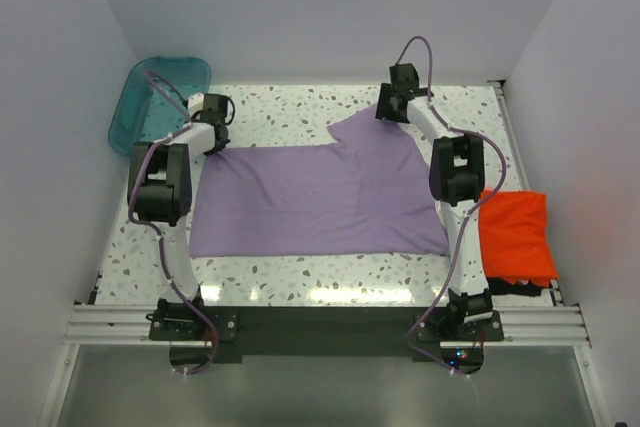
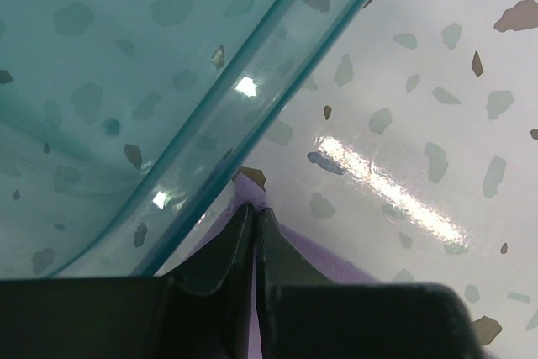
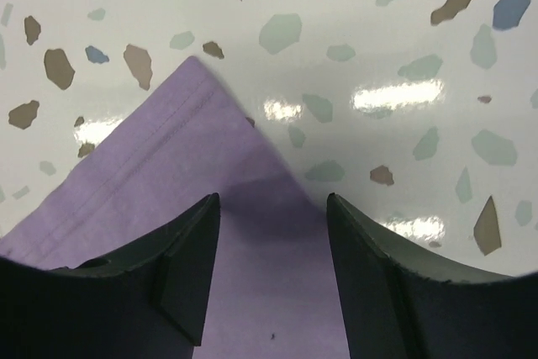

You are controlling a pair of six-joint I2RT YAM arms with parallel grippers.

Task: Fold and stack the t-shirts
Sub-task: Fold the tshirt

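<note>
Pinching a corner of the purple shirt [image 1: 310, 202] beside the teal tub [image 2: 126, 81], the left hand [image 2: 254, 214] is clamped on it; the right hand [image 3: 271, 201], fingers apart, is over a sleeve tip.

A see-through teal tub [image 1: 160, 97] sits at about ten o'clock on the white speckled table [image 1: 300, 112], seemingly tipped against the left wall [image 1: 60, 167]. The table's specks show through its side. An aluminium rail [image 1: 320, 323] crosses at six o'clock.

Left jaws pinched together, right jaws parted
</note>
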